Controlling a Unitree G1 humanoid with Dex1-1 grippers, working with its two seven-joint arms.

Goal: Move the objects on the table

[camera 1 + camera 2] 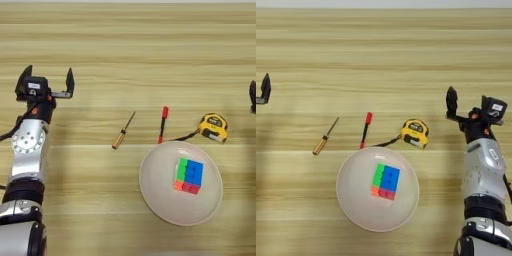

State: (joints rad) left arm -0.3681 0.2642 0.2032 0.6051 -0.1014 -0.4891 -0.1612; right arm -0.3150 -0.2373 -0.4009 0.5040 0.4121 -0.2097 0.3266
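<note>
A multicoloured puzzle cube point(189, 175) lies on a round cream plate point(150, 190) at the front centre of the wooden table point(125, 50). Just behind the plate's right rim sits a yellow-and-black tape measure point(214, 127), its black strap trailing left. My left gripper point(48, 76) hovers open at the left side, well away from every object, with nothing between its fingers. On the right, my right gripper point(470, 102) is also open and empty, to the right of the tape measure point(415, 133) and apart from it.
A wooden-handled screwdriver point(123, 131) lies slanted left of the plate's far edge. A red-capped black pen point(163, 124) lies between it and the tape measure. Bare wood stretches across the far half of the table.
</note>
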